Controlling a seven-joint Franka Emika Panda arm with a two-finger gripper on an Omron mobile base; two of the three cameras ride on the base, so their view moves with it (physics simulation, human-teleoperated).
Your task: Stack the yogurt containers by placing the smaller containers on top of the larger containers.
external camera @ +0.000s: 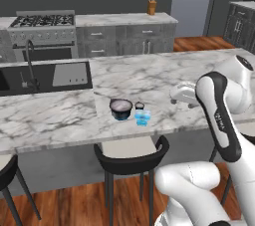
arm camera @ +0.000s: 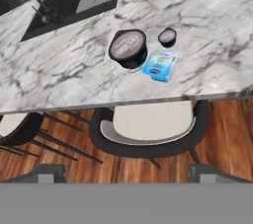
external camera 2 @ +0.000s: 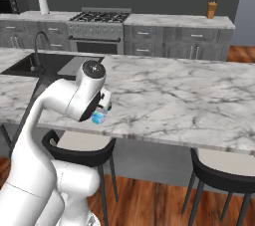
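In the left base view the big dark tub [external camera: 121, 109] and blue cup [external camera: 142, 117] sit mid-frame, in the right base view the cup [external camera 2: 98, 117] peeks behind the arm at middle left, and in the hand view the tiny cup [arm camera: 167, 37] at upper middle looks light and easy to pinch by its sides, with the jaws wide apart.

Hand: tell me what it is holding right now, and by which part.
Nothing. The hand is open and empty, up above the counter edge; the dark tub, blue cup and tiny cup all sit untouched on the counter.
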